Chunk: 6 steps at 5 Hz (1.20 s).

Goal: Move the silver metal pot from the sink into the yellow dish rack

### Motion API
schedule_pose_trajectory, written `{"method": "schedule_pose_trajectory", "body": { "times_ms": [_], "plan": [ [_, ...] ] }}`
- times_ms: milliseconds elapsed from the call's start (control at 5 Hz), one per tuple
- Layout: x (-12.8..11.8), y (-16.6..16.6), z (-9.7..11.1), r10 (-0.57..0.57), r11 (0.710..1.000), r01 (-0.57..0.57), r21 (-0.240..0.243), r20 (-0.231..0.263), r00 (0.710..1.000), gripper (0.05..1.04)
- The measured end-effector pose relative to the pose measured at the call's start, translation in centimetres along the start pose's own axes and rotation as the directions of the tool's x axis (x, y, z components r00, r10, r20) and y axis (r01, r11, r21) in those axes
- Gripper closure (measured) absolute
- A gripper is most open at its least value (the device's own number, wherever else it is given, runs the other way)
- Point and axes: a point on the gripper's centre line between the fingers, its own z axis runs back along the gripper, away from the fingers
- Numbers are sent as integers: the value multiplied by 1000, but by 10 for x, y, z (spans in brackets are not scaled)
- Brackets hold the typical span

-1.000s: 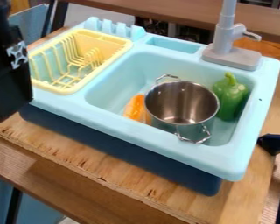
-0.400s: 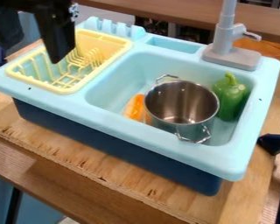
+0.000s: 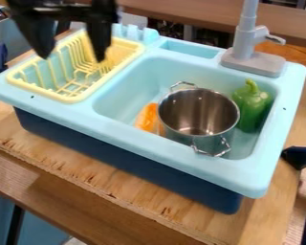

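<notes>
Claw (image 3: 72,55) hangs spread and empty above the yellow rack (image 3: 65,98), set beside the basin (image 3: 171,67) likely for draining; basin walls corral the upright pot (image 3: 197,112) between an orange piece (image 3: 145,118) and green pepper (image 3: 251,109).

Pot (image 3: 198,113) is shiny metal, smooth, reflective inside, with thin bright metal wire handles; sink (image 3: 175,160) looks like smooth plastic, soft sheen on light blue rim, dark blue base duller; dish rack (image 3: 71,98) is yellow plastic, smooth, thin bars; faucet (image 3: 246,45) is grey plastic, mostly matt; green pepper (image 3: 250,107) has a smooth, glossy skin; orange item (image 3: 147,117) looks smooth, material unclear; desk (image 3: 111,184) is wood, visible grain, top board rough and splintery along its edge; jaws (image 3: 75,51) are black, blurred, finish unclear.
</notes>
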Motion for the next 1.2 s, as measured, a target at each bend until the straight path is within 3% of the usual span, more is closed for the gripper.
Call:
{"method": "schedule_pose_trajectory", "body": {
  "times_ms": [200,400,600,1000,1200],
  "plan": [
    [9,-15,-14,50,998,-50,-31,19,999,82],
    [11,-24,-32,87,994,-89,-58,-32,996,82],
    [8,-33,-49,41,995,-50,-91,-104,994,82],
    [13,-41,-73,62,991,-78,-105,-145,988,82],
    [15,-52,-77,58,990,-74,-116,-139,989,82]
  ]
}}
